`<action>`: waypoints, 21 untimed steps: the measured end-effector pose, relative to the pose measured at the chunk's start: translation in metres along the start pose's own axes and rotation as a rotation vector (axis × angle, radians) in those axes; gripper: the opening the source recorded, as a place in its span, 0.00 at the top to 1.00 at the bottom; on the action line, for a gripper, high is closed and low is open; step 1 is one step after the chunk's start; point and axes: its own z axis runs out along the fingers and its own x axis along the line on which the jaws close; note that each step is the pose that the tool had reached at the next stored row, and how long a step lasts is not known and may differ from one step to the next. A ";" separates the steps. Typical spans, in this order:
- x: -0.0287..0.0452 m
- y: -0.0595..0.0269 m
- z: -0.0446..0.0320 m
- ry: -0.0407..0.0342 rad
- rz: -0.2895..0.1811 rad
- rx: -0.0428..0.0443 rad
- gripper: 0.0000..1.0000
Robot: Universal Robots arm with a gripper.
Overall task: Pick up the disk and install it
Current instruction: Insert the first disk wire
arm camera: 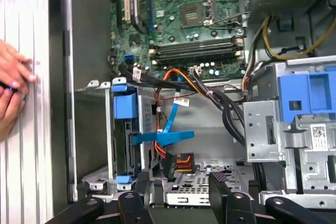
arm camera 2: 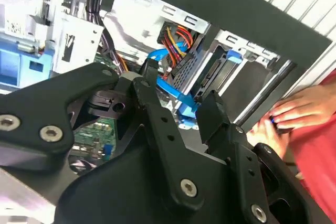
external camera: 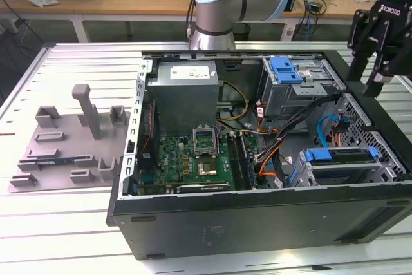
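The grey disk (external camera: 341, 167), framed in blue plastic, is sitting edge-on inside the computer case (external camera: 257, 223) while the gripper (external camera: 365, 80) is hanging open, empty.

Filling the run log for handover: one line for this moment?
gripper: open, empty | position: above open case | disk: in blue carrier, slotted inside case, untouched | hand: person's, beside case

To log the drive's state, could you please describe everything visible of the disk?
The disk stands on edge inside the computer case, in its corner at the exterior view's right. A blue plastic carrier frames its dark grey metal body; the label face is hidden. A blue flat cable appears to reach its side. The open gripper hovers above, apart from it.
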 end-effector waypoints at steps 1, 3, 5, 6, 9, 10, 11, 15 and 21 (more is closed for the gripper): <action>-0.0001 0.0000 0.0005 -0.0015 0.025 -0.0056 0.43; -0.0002 0.0000 0.0010 0.0018 0.049 -0.0102 0.43; -0.0003 -0.0003 0.0013 0.0099 0.064 -0.0124 0.43; -0.0004 -0.0008 0.0014 0.0207 0.072 -0.0125 0.43; -0.0007 -0.0037 0.0012 0.0799 0.096 -0.0089 0.43; -0.0008 -0.0049 0.0011 0.0986 0.103 -0.0074 0.43; -0.0011 -0.0061 0.0016 0.1139 0.109 -0.0066 0.43; -0.0017 -0.0068 0.0043 0.1423 0.127 -0.0064 0.43; -0.0092 -0.0044 0.0160 0.1521 0.128 -0.0050 0.43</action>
